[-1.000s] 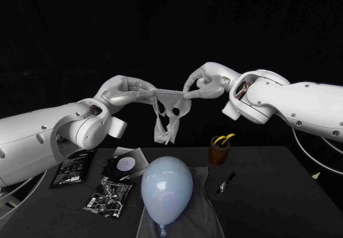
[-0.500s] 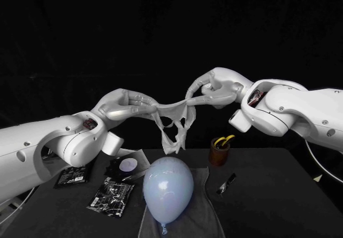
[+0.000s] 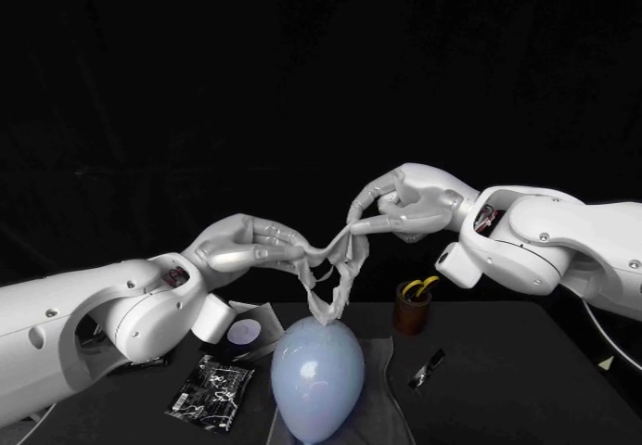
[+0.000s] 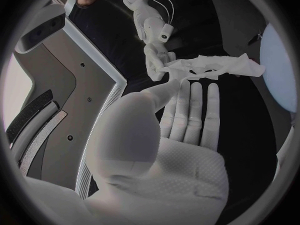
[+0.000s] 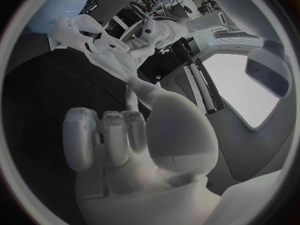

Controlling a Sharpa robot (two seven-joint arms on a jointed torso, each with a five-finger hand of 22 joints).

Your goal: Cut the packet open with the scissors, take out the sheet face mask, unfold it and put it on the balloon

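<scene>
Two hands up over the worktop (image 3: pixel 535 399), facing each other, with the sheet face mask (image 3: pixel 329 274) strung between them. One upper corner of mask pinched by left hand (image 3: pixel 249 247) between thumb and fingertips; in left wrist view fingers lying straight and side by side, mask edge bunched at their tips. Opposite corner pinched by right hand (image 3: pixel 399 206) between thumb and a finger, other fingers curled in toward palm in right wrist view. Both hands thus clamped on mask, neither free. Right hand a little higher than left hand and close to it, top edge of mask sagging in a shallow dip between the two grips. Mask only partly unfolded: crumpled, narrow, openings gaping, hanging down from midway between hands. Lower end of mask reaching upper tip of balloon (image 3: pixel 317 375), directly below the gap between hands; touching or just short, cannot tell. Balloon pale blue, lying on a grey cloth (image 3: pixel 384 394). Below right hand, brown cup (image 3: pixel 409 313) standing upright with yellow handles of scissors (image 3: pixel 424 261) sticking out. Below left hand, dark packet (image 3: pixel 211 382) lying flat on worktop, beside balloon on left hand's side.
</scene>
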